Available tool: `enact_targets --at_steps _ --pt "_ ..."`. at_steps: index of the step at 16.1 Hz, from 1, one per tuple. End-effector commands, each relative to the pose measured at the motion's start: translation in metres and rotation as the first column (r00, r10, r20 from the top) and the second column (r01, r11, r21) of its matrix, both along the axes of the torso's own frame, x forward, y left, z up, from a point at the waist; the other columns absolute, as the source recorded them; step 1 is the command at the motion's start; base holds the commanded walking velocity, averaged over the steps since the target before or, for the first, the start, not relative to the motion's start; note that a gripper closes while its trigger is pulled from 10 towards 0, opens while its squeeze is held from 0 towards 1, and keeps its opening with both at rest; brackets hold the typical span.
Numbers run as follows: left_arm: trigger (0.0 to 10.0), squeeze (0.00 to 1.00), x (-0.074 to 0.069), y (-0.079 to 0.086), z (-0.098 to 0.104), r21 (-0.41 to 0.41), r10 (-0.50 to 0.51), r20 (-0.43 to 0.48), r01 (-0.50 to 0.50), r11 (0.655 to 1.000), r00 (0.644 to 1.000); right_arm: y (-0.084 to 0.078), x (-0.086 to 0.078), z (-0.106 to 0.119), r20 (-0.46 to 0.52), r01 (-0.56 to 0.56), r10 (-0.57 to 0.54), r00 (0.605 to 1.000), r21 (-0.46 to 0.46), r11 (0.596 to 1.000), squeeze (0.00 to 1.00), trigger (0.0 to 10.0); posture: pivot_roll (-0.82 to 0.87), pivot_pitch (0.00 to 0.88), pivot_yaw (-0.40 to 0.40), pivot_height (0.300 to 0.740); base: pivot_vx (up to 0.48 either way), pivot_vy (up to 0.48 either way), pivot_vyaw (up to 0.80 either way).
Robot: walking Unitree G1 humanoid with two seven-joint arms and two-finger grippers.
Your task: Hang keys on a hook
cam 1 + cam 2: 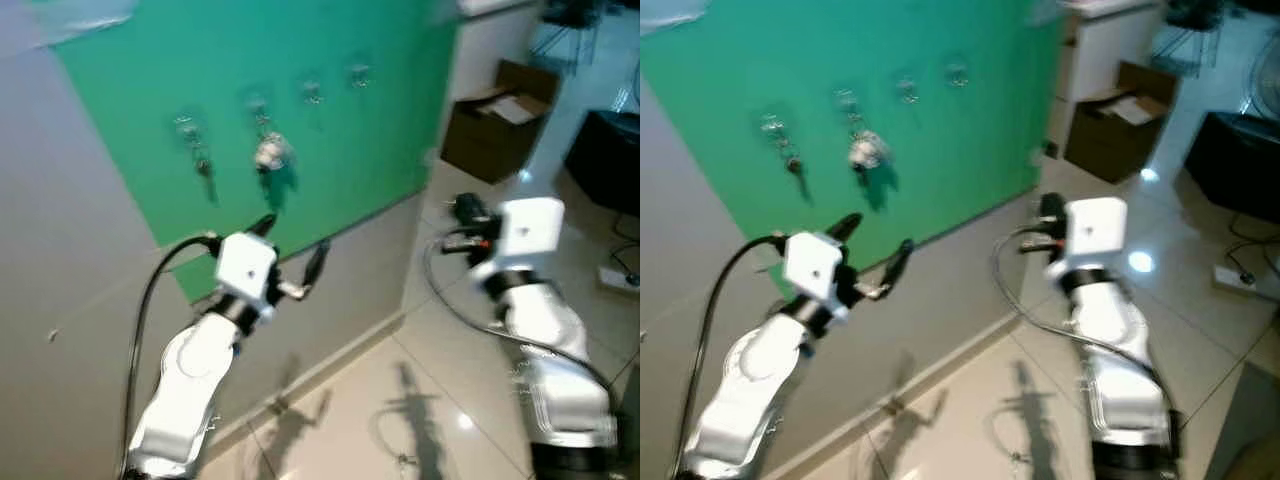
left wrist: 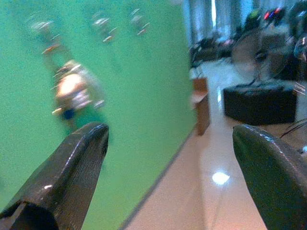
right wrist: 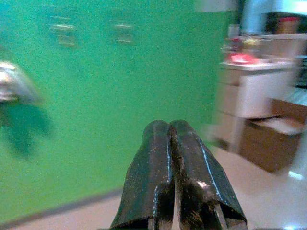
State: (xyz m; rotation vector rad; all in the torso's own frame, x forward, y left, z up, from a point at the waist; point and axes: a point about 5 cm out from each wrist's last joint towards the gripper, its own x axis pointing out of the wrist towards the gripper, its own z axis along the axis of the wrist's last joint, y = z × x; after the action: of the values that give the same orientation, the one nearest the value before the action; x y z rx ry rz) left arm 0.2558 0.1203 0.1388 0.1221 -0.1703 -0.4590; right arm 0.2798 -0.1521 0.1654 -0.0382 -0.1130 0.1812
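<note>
Keys hang on a hook, both grippers free of them.

The keys (image 1: 270, 152) hang on the green panel (image 1: 380, 130), upper centre of the frame. Left gripper (image 1: 292, 258), jaws wide apart and empty, sits below them. Right gripper (image 3: 175, 158), jaws pressed together, holds nothing.

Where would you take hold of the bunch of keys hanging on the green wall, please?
Probably the pale bunch of keys itself, below its hook, from the front. It hangs free against the green panel. The left gripper is open, nearest.
</note>
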Motion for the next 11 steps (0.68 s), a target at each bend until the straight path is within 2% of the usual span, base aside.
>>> enact_targets --at_steps 1,4,10,11 --pt "10.0 0.0 0.0005 -0.0022 0.0041 -0.011 -0.006 0.011 0.007 1.0 1.0 -0.0059 -0.0003 0.0041 0.016 0.013 -0.013 1.0 -0.018 1.0 0.0 10.0 -0.01 0.0 0.057 0.74 0.319 0.0 0.0" --pt "10.0 0.0 0.0 -0.0026 0.004 -0.012 -0.009 0.009 0.009 1.0 1.0 -0.0049 -0.0007 0.0039 0.016 0.006 -0.005 1.0 -0.043 0.999 0.0 10.0 0.0 0.0 0.055 0.74 0.319 0.0 0.0" --pt "10.0 0.0 -0.0016 -0.0031 0.0031 -0.012 -0.012 0.003 0.012 1.0 1.0 -0.0039 -0.0019 0.0014 0.004 -0.006 0.006 1.0 -0.048 0.999 0.0 10.0 0.0 0.0 0.053 0.74 0.318 0.0 0.75" --pt "10.0 0.0 -0.0017 -0.0021 0.0027 -0.014 0.006 -0.001 -0.006 1.0 1.0 -0.0042 -0.0025 0.0 -0.003 -0.006 0.006 1.0 -0.021 1.0 0.0 10.0 0.0 0.0 0.053 0.74 0.289 0.0 0.0"
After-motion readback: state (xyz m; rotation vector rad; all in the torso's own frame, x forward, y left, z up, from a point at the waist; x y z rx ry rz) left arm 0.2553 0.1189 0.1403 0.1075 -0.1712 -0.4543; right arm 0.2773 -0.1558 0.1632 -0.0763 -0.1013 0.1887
